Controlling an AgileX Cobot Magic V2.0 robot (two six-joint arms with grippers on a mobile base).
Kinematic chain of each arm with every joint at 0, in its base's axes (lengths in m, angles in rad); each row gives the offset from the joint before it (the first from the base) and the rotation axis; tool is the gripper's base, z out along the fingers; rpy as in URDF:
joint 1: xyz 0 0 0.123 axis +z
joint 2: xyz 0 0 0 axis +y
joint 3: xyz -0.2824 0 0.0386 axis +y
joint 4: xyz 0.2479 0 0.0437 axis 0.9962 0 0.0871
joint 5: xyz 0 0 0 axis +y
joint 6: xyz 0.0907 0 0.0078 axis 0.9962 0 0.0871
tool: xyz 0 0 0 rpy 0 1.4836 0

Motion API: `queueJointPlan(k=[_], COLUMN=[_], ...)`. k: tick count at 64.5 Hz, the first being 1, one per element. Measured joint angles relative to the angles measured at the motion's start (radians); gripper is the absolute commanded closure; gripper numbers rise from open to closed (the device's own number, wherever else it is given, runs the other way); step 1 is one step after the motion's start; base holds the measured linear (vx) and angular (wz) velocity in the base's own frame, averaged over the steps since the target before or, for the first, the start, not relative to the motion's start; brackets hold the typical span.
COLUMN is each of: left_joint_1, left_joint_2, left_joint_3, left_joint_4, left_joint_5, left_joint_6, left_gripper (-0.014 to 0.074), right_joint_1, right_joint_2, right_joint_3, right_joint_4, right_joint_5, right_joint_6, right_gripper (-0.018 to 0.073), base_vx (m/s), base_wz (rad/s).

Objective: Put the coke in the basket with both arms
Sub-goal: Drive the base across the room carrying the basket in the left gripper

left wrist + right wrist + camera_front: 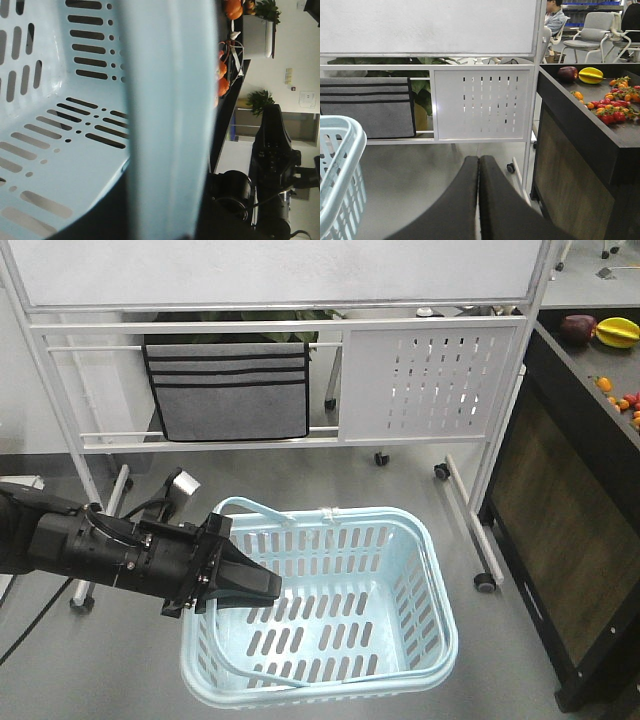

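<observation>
1. Left gripper point(268, 587): fingers drawn into one black wedge across the left rim of the basket point(320, 690), seemingly pinching it there, with no gap visible. Hold that grip firm and the basket level, open side up.
2. Right gripper point(479, 162): fingers pressed flat together, pinching nothing, pointing past the basket's edge toward the white stand point(482, 102).
3. Coke: in no view. Not in the basket, as far as its slotted bottom shows, and not on the dark table point(580, 130). Likely step in hand, then: finding and fetching it with the right arm while the left presents the basket.
4. To do that well: spread the right fingers before reaching. Take the bottle around its body, not the cap, and carry it upright. Come in over the rim from above, clear of the left fingertips jutting into the basket. Release low to avoid a bounce or a tip.
5. Counts:
   - two grippers
   - one basket with two thin swing handles point(245, 500)
   - no coke
   - one stand bearing one grey fabric organiser point(235, 390)
   - one table carrying one yellow fruit point(590, 75), one dark purple fruit point(567, 73) and a scatter of small red and orange fruits point(612, 102), too many and too small to count
</observation>
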Motion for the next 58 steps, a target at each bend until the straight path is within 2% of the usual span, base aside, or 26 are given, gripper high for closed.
queueJointPlan(k=[34, 58], left_joint_1=[0.000, 0.000], left_joint_2=[0.000, 0.000], left_joint_3=[0.000, 0.000], left_joint_4=[0.000, -0.004], left_joint_5=[0.000, 0.000], left_joint_6=[0.000, 0.000], left_gripper=[0.0602, 0.0602], right_joint_1=[0.000, 0.000], right_joint_2=[0.000, 0.000], right_joint_3=[0.000, 0.000], right_joint_4=[0.000, 0.000], right_joint_5=[0.000, 0.000], right_joint_6=[0.000, 0.000], right_gripper=[0.0568, 0.0568], base_vx=[0.19, 0.20], base_wz=[0.06, 0.32])
